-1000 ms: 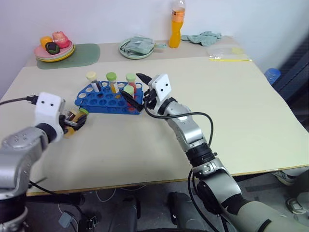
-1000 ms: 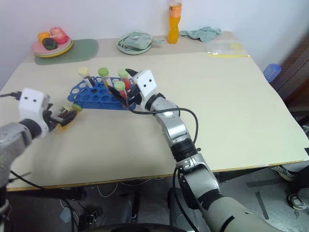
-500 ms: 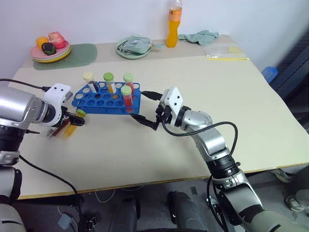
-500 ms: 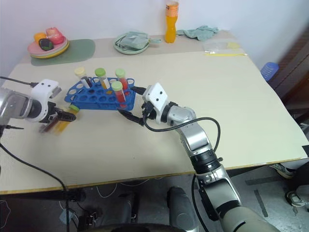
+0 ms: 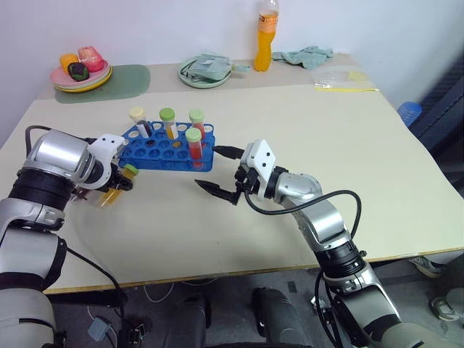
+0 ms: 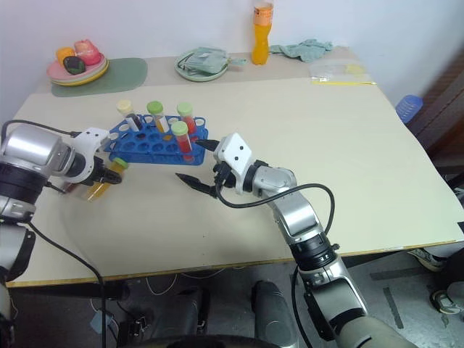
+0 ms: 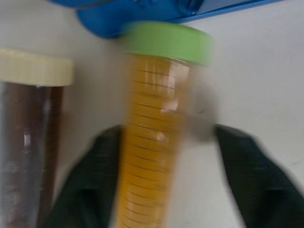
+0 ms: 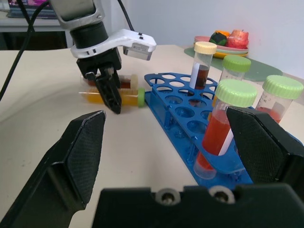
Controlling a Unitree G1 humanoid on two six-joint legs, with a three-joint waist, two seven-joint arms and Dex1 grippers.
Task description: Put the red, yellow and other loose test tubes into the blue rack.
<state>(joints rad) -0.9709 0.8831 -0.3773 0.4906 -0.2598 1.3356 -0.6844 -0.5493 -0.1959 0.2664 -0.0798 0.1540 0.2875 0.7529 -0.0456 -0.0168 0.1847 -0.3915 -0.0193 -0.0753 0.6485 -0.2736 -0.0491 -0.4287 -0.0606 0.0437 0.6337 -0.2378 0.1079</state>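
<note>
1. the right gripper (image 5: 217,170) is hovering over the counter (image 5: 304,130), fingers spread wide and carrying nothing.
2. the left gripper (image 6: 109,176) is straddling the yellow-orange tube (image 7: 152,142) lying flat just beside the blue rack (image 5: 156,154); fingers (image 7: 251,175) are sitting either side, not clearly pinching yet.
3. the dark maroon tube (image 7: 26,152) is lying alongside it.
4. these tubes are looking light, stiff and slick; gripping mid-body below the cap is seeming safest.

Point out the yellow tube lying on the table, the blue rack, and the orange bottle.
yellow tube (image 7: 152,142), left wrist view, middle of its body
blue rack (image 5: 156,154), left eye view, bare holed top
orange bottle (image 5: 264,45), left eye view, its body
</note>
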